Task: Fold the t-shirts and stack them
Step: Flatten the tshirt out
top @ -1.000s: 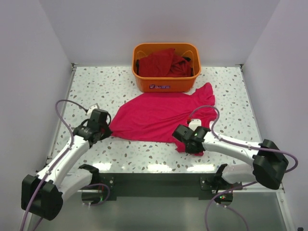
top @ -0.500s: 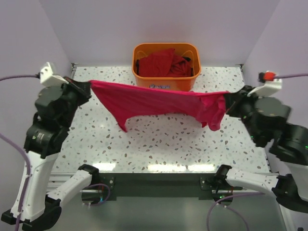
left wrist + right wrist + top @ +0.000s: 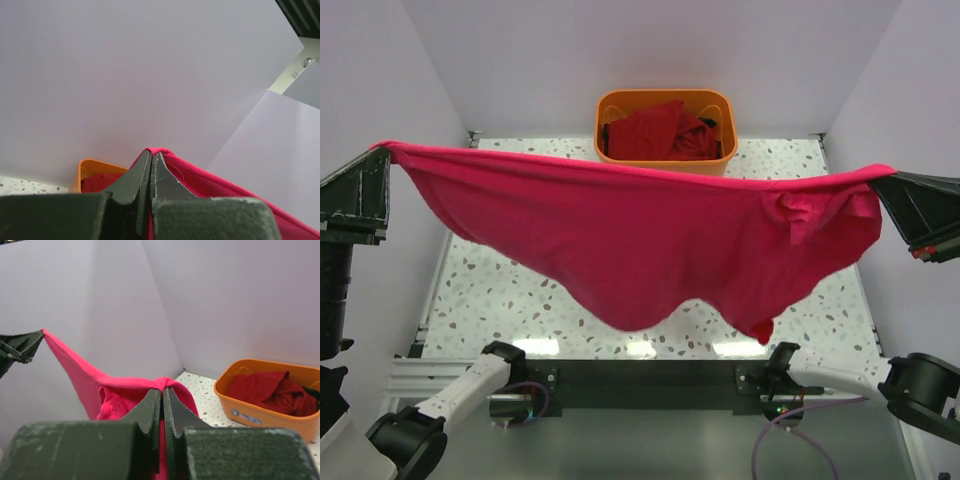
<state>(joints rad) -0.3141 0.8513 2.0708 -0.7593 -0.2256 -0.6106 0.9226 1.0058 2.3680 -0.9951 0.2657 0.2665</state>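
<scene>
**Change from earlier frames.** A second ago the bright crimson t-shirt [image 3: 640, 240] lay flat on the bench [image 3: 470, 275] in front of the orange basket [image 3: 665, 100], with both arms low at its near edge. Half a second ago it was off the surface, strung between the two raised arms. It is now carried higher still and pulled wider. In the top view it spans nearly the full width and hides much of the bench. The basket and the darker red t-shirts [image 3: 658, 130] heaped inside it are unchanged at the far edge.

**Jaws.** The left jaws are fully closed and pinch the shirt's upper left corner. The left wrist view shows cloth emerging right at the tips. The right jaws are likewise fully closed on the upper right corner, with fabric pinched between the tips in the right wrist view.

**Position and orientation.** The crimson shirt hangs in the air, clear of the bench and nearer than the basket. Its long axis runs left to right. The top edge is drawn taut in a nearly straight line from one grip to the other. The body drops from that edge as a sheet. The lower edge sags unevenly and is deepest right of centre. A bunched fold sits just beside the right grip.
</scene>
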